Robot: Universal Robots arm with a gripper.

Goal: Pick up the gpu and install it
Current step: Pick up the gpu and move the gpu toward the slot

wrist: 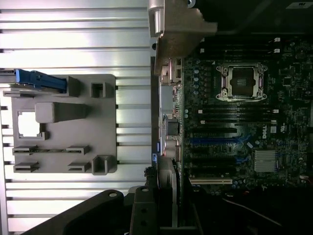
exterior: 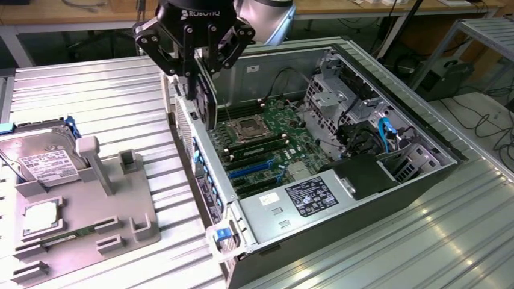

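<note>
While the gripper (exterior: 197,77) clamps the gpu (exterior: 206,107) upright above the computer case (exterior: 337,241), installation seems underway, needing slot alignment.

Shiny metal table (exterior: 96,90); matt plastic fixture (exterior: 120,201); matt black gripper (exterior: 197,81).

Could not read the print on the power supply label (exterior: 309,195), found the hard drive (exterior: 38,158) clipped by the exterior view's left edge, and lost the top of the gpu (exterior: 206,111) behind the gripper (exterior: 197,81), with the arm (exterior: 269,18) cut off by the top edge.
</note>
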